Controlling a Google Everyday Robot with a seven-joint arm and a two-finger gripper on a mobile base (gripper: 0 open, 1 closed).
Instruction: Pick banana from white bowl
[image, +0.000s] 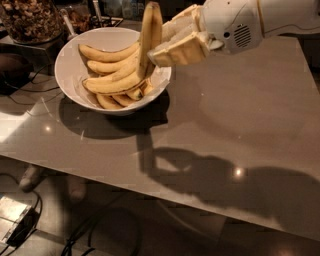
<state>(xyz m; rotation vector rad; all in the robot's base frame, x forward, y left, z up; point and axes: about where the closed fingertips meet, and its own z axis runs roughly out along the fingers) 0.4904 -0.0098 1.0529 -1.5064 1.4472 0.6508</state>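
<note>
The white bowl (75, 54) stands at the back left of the table and holds several yellow bananas (107, 80). My gripper (165, 42) reaches in from the right, over the bowl's right rim. It is shut on the banana (149, 31), which stands nearly upright, its top end well above the bowl and its lower end near the bananas left in the bowl. The lower tip is hard to tell apart from the bananas below.
A dark glass jar of brown bits (29, 20) stands behind the bowl at the far left. The grey table (225, 135) stretches to the right and front. Cables and a small box (15, 220) lie on the floor below the front edge.
</note>
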